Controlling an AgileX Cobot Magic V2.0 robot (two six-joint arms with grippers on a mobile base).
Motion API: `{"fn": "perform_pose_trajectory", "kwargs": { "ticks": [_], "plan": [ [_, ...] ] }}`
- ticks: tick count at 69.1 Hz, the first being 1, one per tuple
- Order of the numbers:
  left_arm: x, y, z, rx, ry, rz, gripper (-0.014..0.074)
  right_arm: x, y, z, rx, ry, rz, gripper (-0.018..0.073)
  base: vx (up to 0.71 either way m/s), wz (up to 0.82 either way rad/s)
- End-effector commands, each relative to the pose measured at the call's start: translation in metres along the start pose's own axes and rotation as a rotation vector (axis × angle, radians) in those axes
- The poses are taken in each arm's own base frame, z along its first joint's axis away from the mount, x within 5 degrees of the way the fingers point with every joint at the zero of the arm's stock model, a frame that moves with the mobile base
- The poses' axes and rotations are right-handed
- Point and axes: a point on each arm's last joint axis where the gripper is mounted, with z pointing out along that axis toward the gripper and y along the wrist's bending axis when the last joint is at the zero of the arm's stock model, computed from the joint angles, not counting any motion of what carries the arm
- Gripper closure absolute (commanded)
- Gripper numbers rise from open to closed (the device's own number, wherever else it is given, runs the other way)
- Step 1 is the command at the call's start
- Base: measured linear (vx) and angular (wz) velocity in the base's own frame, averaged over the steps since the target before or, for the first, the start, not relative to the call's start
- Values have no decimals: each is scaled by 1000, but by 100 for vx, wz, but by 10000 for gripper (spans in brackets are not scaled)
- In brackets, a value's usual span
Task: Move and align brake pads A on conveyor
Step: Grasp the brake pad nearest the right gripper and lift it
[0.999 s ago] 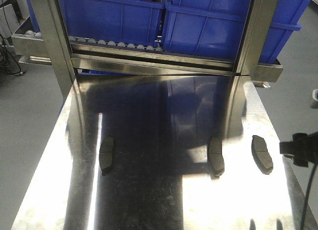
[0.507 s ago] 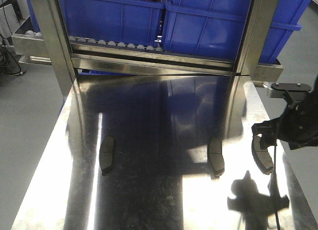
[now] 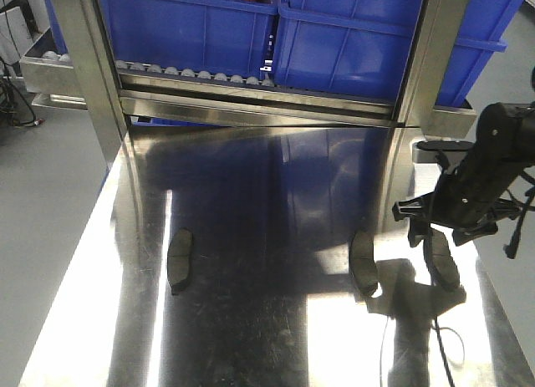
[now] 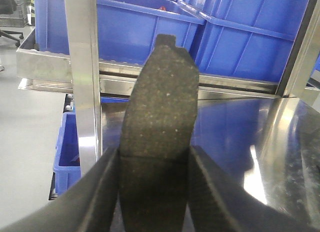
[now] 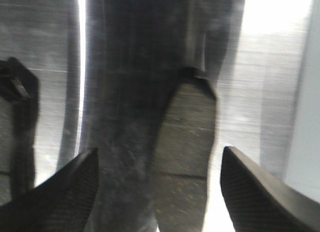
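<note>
My left gripper (image 4: 155, 164) is clamping one brake pad (image 4: 160, 101) between its fingers and holding it upright in front of the blue bins (image 4: 240, 46). My right gripper (image 3: 426, 232) is hanging with its jaws spread wide just above the right-hand pad (image 3: 443, 262) on the steel table (image 3: 251, 337). In the wrist view that pad is lying flat between my fingers (image 5: 65, 192), with a gap on each side. The middle pad (image 3: 363, 263) and the left pad (image 3: 180, 260) are lying on the same table, well apart.
</note>
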Motion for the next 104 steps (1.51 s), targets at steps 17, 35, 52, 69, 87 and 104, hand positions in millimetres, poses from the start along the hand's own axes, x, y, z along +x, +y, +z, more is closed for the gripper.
{"fn": "perform_pose_trajectory", "kwargs": {
  "ticks": [17, 35, 52, 69, 87, 104],
  "plan": [
    [-18, -3, -3, 19, -121, -5, 602, -6, -4, -16, 22, -42, 18, 55, 0, 0],
    [-18, -3, -3, 19, -122, -6, 602, -5, -4, -5, 20, 0, 25, 55, 0, 0],
    [-18, -3, -3, 19, -122, -6, 602, -6, -5, 2, 21, 19, 33, 154, 0, 0],
    [-18, -3, -3, 19, -122, -6, 602, -7, -5, 2, 26, 3, 29, 470, 0, 0],
    [-18, -3, -3, 19, -122, -6, 602, -3, -7, -44, 72, -165, 6, 569, 0, 0],
    [-18, -3, -3, 19, -122, -6, 602, 41, -3, -115, 76, -454, -8, 569, 0, 0]
  ]
}}
